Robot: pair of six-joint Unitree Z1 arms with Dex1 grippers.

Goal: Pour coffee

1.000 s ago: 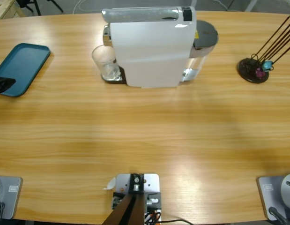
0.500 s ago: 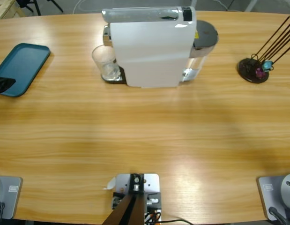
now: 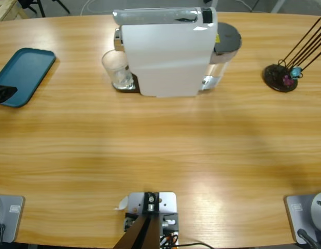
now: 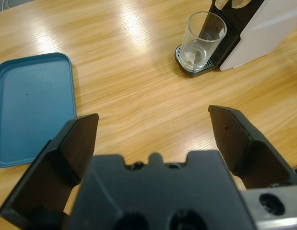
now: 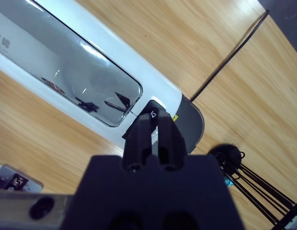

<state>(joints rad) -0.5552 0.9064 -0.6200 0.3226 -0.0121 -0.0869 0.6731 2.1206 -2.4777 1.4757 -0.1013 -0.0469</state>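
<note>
On the long wooden counter (image 3: 160,150), one white coffee machine (image 3: 165,52) stands at 12 o'clock, one clear glass (image 3: 117,70) touching its drip tray at the machine's 9 o'clock side. The left claw (image 4: 153,129) hovers above the counter with its two black jaws spread wide apart, nothing between them, the glass and machine ahead at its 1 o'clock and one teal tray (image 4: 30,108) at its 10 o'clock. The right claw (image 5: 155,136), jaws pressed together, points down over the machine's top panel near its black button. Any coffee in the glass cannot be made out. One dark stand of thin sticks (image 3: 284,75) sits at 2 o'clock.
</note>
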